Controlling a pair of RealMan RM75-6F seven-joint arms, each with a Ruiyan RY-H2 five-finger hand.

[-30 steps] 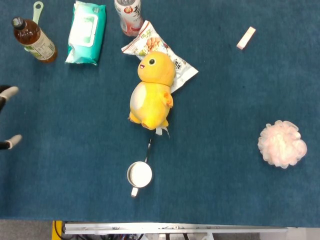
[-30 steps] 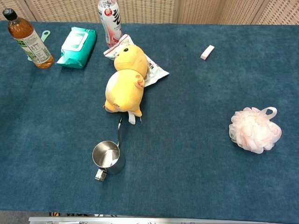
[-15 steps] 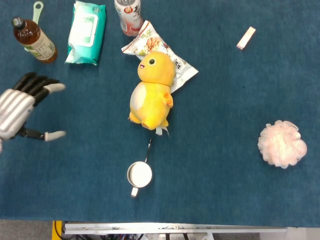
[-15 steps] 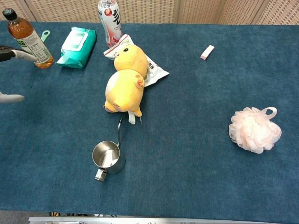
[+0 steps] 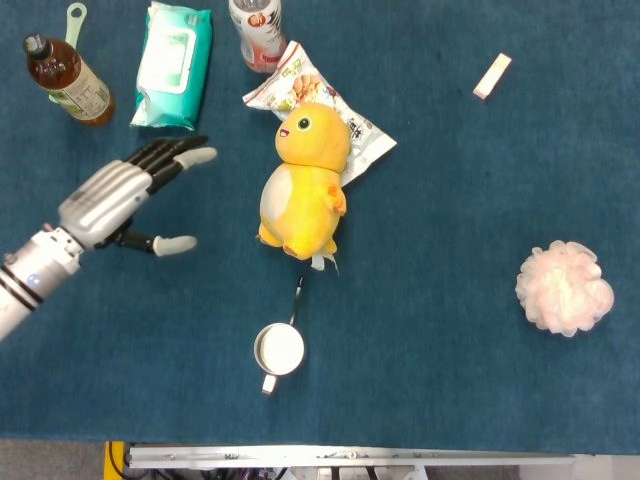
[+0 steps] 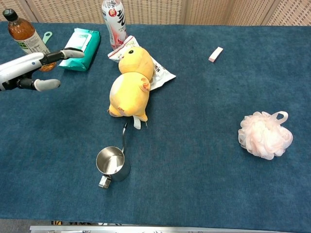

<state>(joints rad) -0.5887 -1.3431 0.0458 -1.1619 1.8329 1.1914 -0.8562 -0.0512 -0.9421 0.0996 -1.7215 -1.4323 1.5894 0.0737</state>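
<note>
My left hand (image 5: 125, 195) (image 6: 34, 68) reaches in from the left edge, open, fingers spread, holding nothing. It hovers over bare cloth, left of the yellow plush chick (image 5: 302, 185) (image 6: 129, 85) and just below the teal wipes pack (image 5: 172, 65) (image 6: 80, 42). The chick lies on its side, its head on a snack packet (image 5: 368, 135) (image 6: 163, 72). A small steel cup (image 5: 279, 350) (image 6: 112, 163) stands below the chick. My right hand is in neither view.
A brown tea bottle (image 5: 68, 80) (image 6: 26, 38) with a green spoon (image 5: 73, 18) behind it stands at the back left. A pink-white bottle (image 5: 256, 30) (image 6: 112, 22) stands behind the chick. A pink eraser (image 5: 491, 76) (image 6: 215, 54) and a pink bath pouf (image 5: 563, 288) (image 6: 265, 135) lie on the right.
My left hand has come in from the left edge and moved right toward the chick, fingers staying spread. Nothing on the table has shifted.
</note>
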